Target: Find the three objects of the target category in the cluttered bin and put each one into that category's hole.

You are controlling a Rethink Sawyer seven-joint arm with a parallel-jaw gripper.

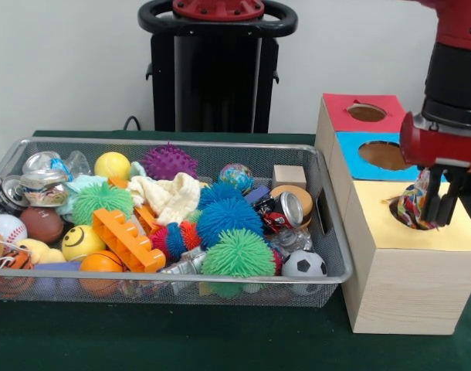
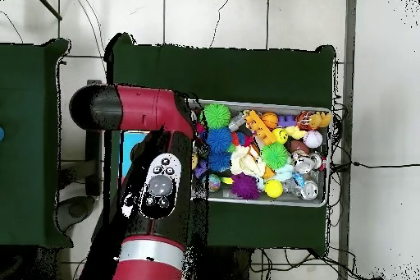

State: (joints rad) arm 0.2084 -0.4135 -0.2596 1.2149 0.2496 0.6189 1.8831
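Going left to right in the front view, we are looking first at the wire bin (image 1: 11, 158), which is packed with clutter: a baseball (image 1: 5, 228), a yellow smiley ball (image 1: 83, 241), an orange toy block (image 1: 127, 239), a cream cloth (image 1: 170, 197), a blue spiky ball (image 1: 228, 219), a green spiky ball (image 1: 237, 253) and a small soccer ball (image 1: 303, 265). Beyond the bin's right end we are seeing the wooden box (image 1: 398, 290) with three coloured tops, each with a hole. The gripper (image 1: 438, 209) is hanging over the yellow hole (image 1: 401, 207) on the nearest section, and a crinkled multicoloured wrapper (image 1: 415, 202) is hanging at the hole's mouth, held between the fingers. The jaws look close together with the wrapper between them, and they are still gripping it.

From overhead, the arm (image 2: 160, 186) is covering the box and the gripper, so we are getting no second check.

We are judging the main risk to be the wrapper: it is light and crumpled, so it may snag on the hole's rim, cling to a finger, or ride back up with the gripper. If it is released off-centre, it could end up resting on the yellow top instead of dropping through.
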